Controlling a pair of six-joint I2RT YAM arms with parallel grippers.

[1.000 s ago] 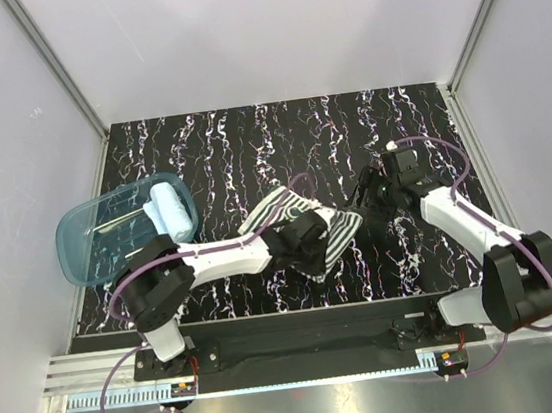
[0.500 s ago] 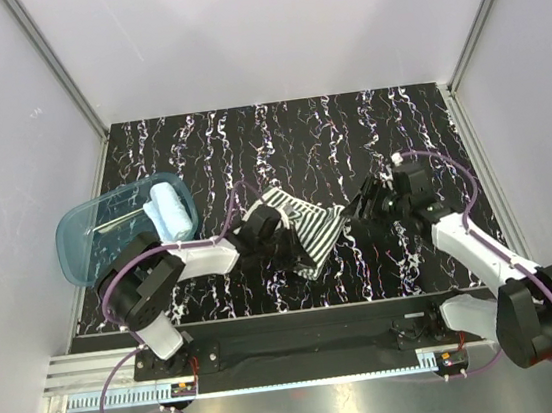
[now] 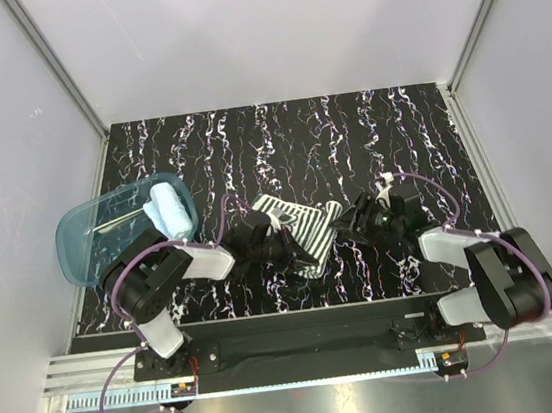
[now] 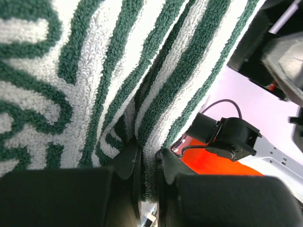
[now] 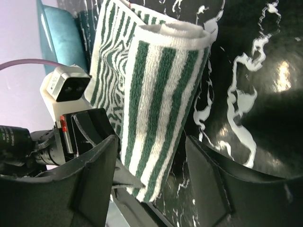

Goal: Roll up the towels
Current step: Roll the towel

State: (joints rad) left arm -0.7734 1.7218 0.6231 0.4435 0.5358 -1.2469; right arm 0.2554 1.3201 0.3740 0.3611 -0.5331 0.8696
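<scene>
The striped towel point(image 3: 302, 225) lies partly rolled on the dark marbled table, with its rolled end point(image 5: 161, 85) pointing to the right. My left gripper point(image 3: 277, 246) is shut on a fold of its near edge, and green-and-white terry point(image 4: 94, 71) fills the left wrist view above the pinching jaws point(image 4: 147, 163). My right gripper point(image 3: 354, 221) stands open, low at the towel's right end. Its fingers point(image 5: 97, 161) straddle the roll point(image 5: 154, 161), with a gap on the right side. The light blue towel point(image 3: 169, 207) lies rolled inside the blue tub point(image 3: 94, 241).
The translucent blue tub sits at the table's left edge, half off the mat. The two arms meet near the table's middle front, and the left wrist camera point(image 5: 66, 87) sits close beside the right gripper's fingers. White enclosure walls stand on three sides.
The left gripper has stayed nearly in place, still holding the striped towel. The right gripper has come down and left from the right side onto the towel's rolled end, its jaws slightly narrower.
</scene>
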